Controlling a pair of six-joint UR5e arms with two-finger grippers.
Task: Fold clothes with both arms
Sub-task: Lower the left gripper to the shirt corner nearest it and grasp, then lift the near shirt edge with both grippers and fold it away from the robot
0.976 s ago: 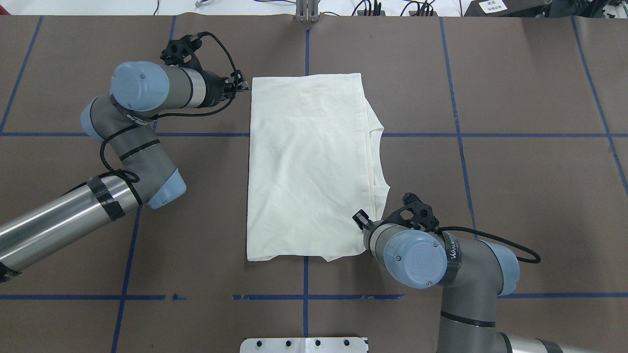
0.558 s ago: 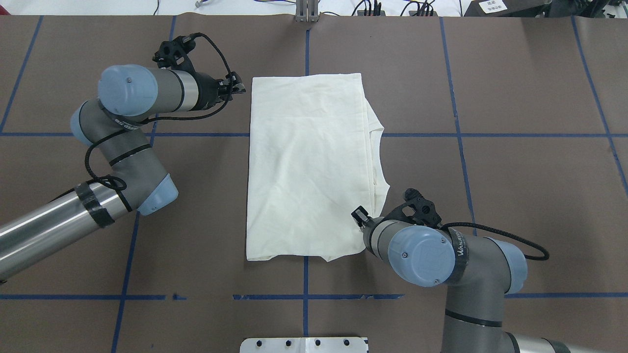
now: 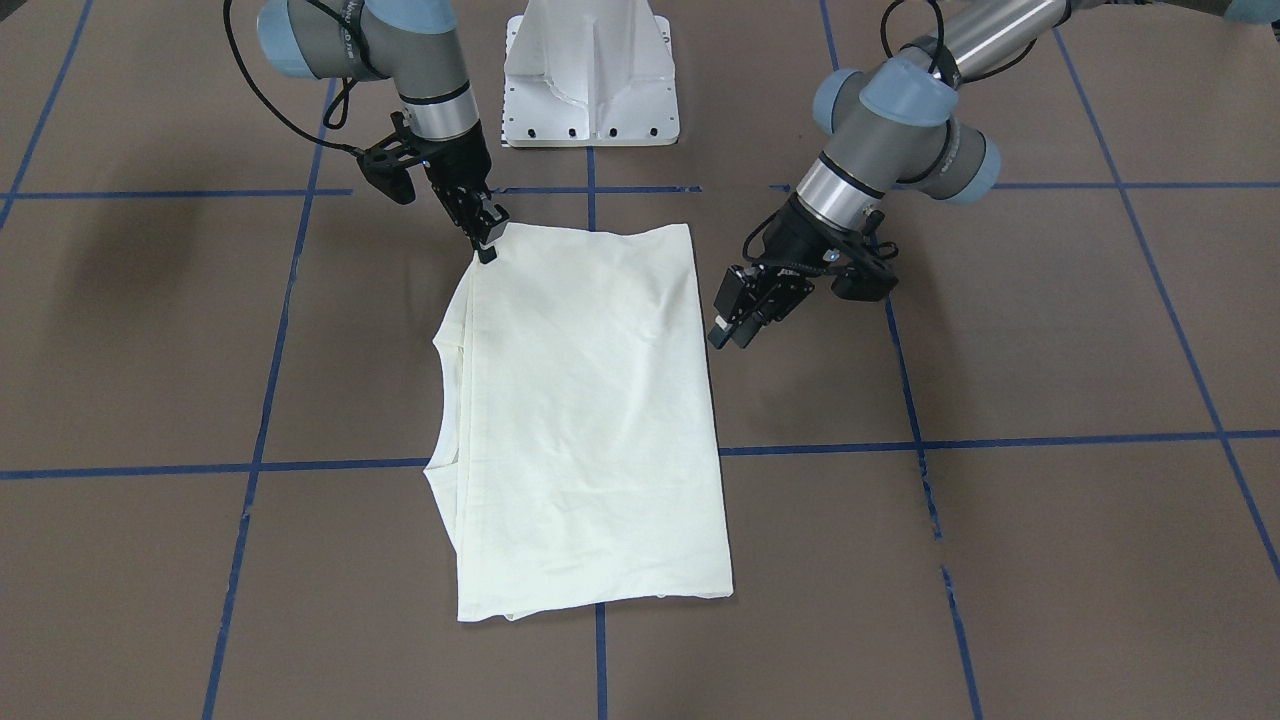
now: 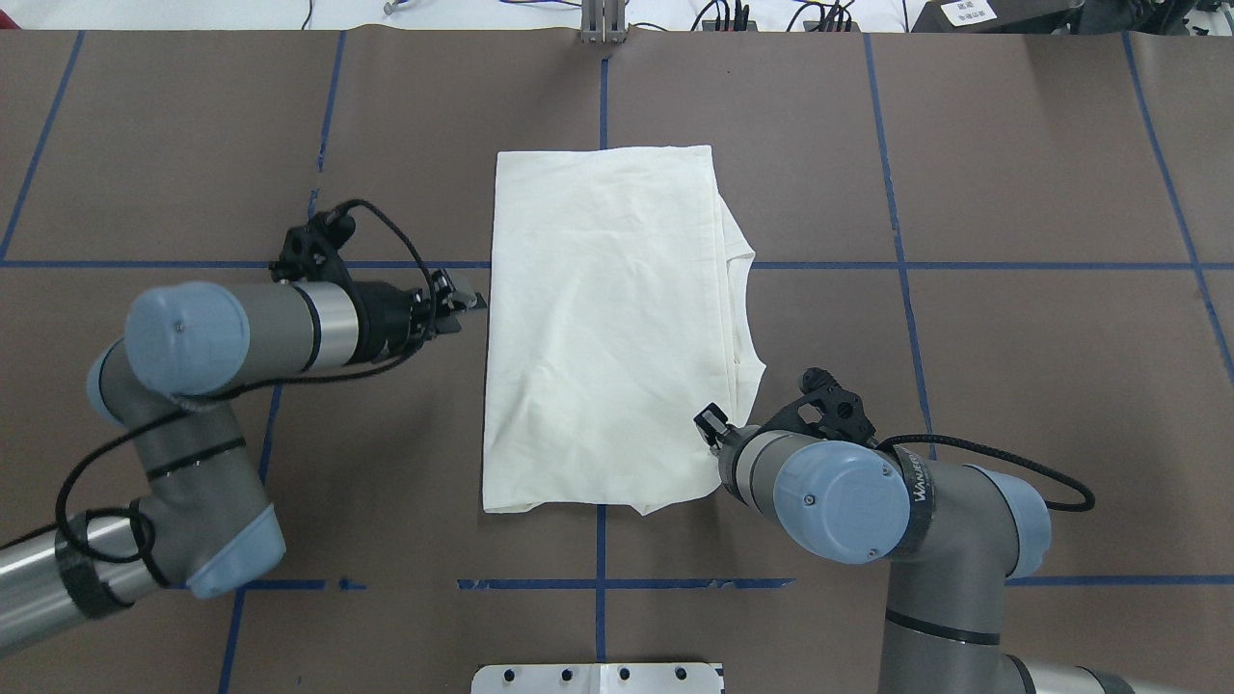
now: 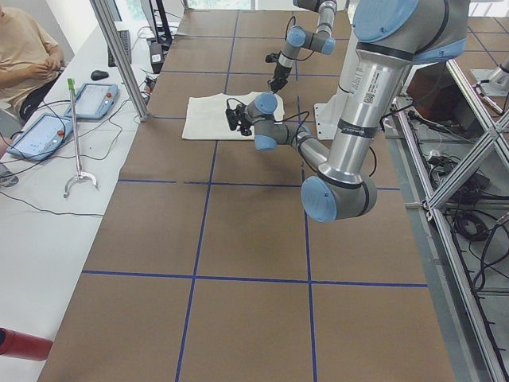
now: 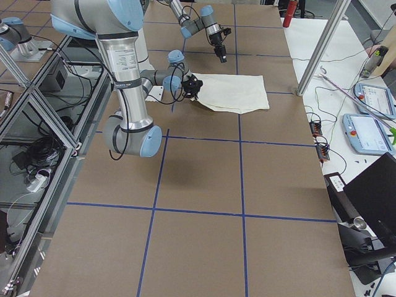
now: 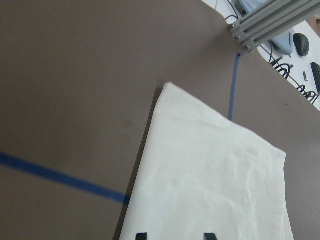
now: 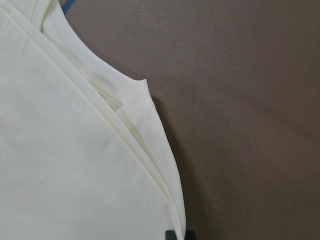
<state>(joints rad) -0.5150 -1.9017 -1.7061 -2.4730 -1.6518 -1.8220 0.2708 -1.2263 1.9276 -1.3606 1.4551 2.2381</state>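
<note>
**Left gripper hovers wide at the shirt's edge while the right sits on the near corner**

Left gripper hangs just beside the 9 o'clock edge of the T-shirt, about halfway along that edge. Its wrist camera shows the two fingertips well apart with nothing between them, and the cloth's edge lies below. The right gripper is at the shirt's 5 o'clock corner with its jaws drawn close together. The tip meets the cloth there, but I cannot tell whether any fabric is pinched between the jaws.

The cream shirt lies flat in the middle of the brown table, plain side up. It is already folded into a long rectangle running from 12 to 6 o'clock. The collar and several stacked layers peek out along the 3 o'clock side.

The first folds look done, and I take the step in hand to be getting both grippers placed for the crosswise fold. That likely calls for the left gripper to go to the 7 o'clock corner and come down onto the cloth. It should close on every layer there, to match the right gripper's hold. Both arms would then lift together and carry the 6 o'clock end toward 12 o'clock. They should keep level, so the stacked layers on the collar side do not slide apart.
</note>
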